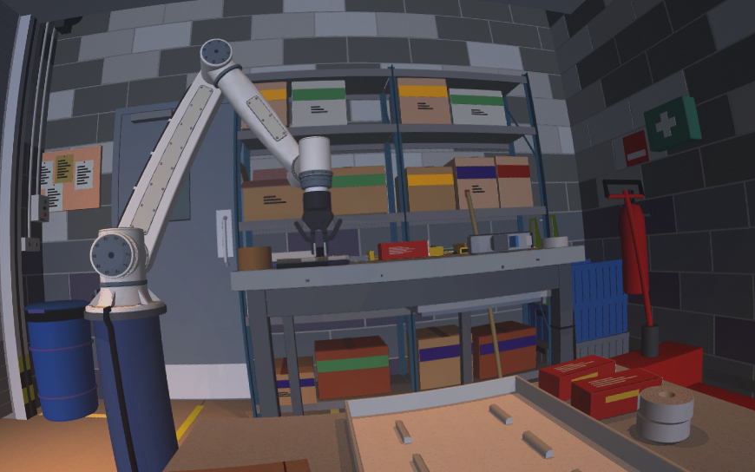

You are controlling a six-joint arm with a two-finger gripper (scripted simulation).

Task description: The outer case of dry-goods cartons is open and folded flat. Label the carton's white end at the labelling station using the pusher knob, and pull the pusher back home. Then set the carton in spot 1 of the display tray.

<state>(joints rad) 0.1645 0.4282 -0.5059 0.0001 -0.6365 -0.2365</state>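
A red carton [403, 250] lies flat on the grey workbench, to the right of my gripper [319, 249]. The gripper points straight down over a dark flat piece [310, 261] near the bench's left end. A small upright part of that piece is below the open fingers; I cannot tell what it is. The labelling station [501, 242], a grey block with a blue and white part, sits further right on the bench. In the foreground lies a tan tray [486, 437] with grey rims and several short pegs.
A brown tub [254, 258] stands at the bench's left end. Two red cartons [598, 384] and a tape roll [665, 413] lie right of the tray. A blue barrel [62, 358] stands by the arm's base. Shelves of boxes rise behind the bench.
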